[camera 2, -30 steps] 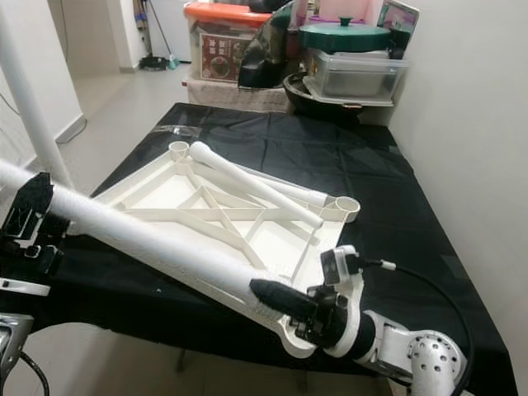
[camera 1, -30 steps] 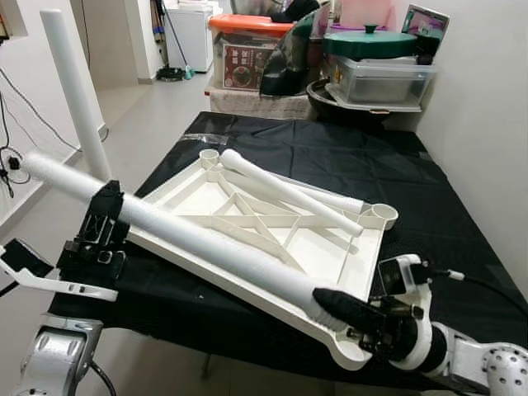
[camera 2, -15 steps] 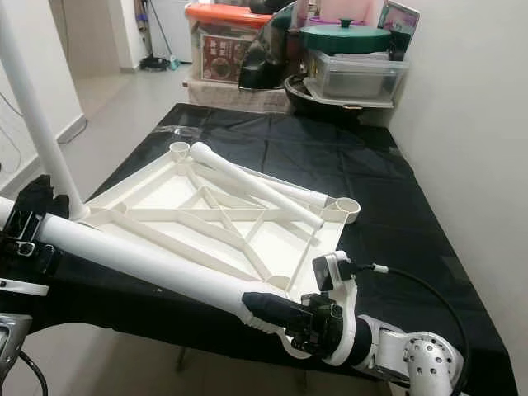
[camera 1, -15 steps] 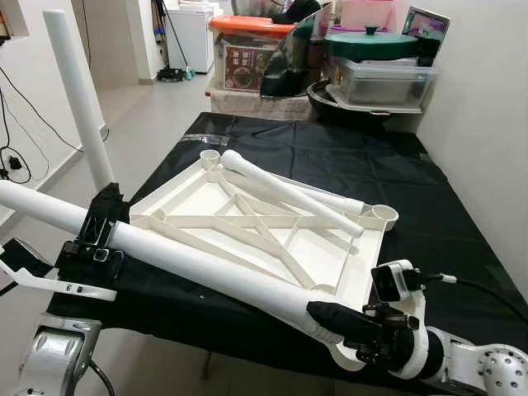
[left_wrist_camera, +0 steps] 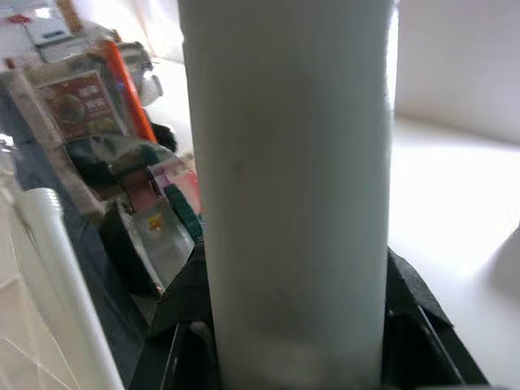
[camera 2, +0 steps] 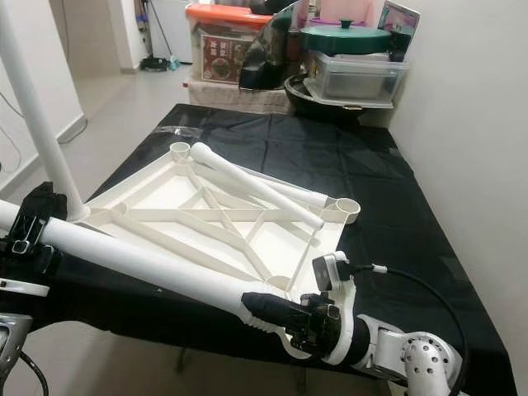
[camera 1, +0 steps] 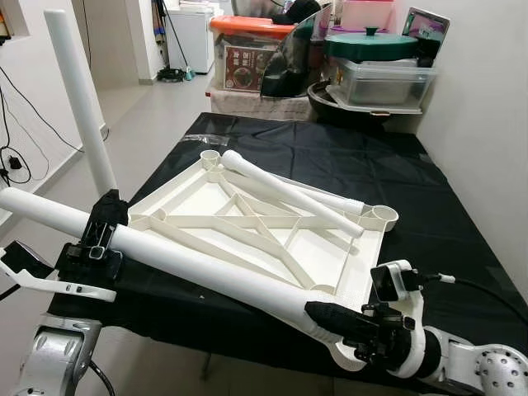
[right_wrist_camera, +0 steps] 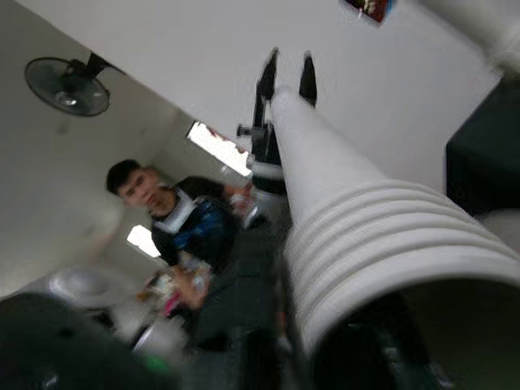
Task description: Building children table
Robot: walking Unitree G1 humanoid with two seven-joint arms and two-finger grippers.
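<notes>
A white table top (camera 1: 370, 264) lies upside down on the black-covered table (camera 1: 429, 206). One white leg (camera 1: 78, 99) stands upright in its left corner. A second leg (camera 1: 289, 191) lies loose across the ribs. I hold a third, long leg (camera 1: 206, 272) level over the near edge. My left gripper (camera 1: 97, 239) is shut on it at the left, where the tube (left_wrist_camera: 284, 187) looms close. My right gripper (camera 1: 330, 318) is shut on its ridged end (right_wrist_camera: 390, 244), just beside the near right corner socket (camera 1: 346, 356).
Storage boxes and a green-lidded pot (camera 1: 370, 43) crowd the table's far end. A wall runs along the right, and open floor (camera 1: 148, 107) lies to the left. An empty corner socket (camera 1: 381, 216) sits at the right. A person (right_wrist_camera: 183, 219) stands behind.
The held leg has come down and toward me, from across the ribs to the near edge. My right gripper has shifted slightly left with its end.
</notes>
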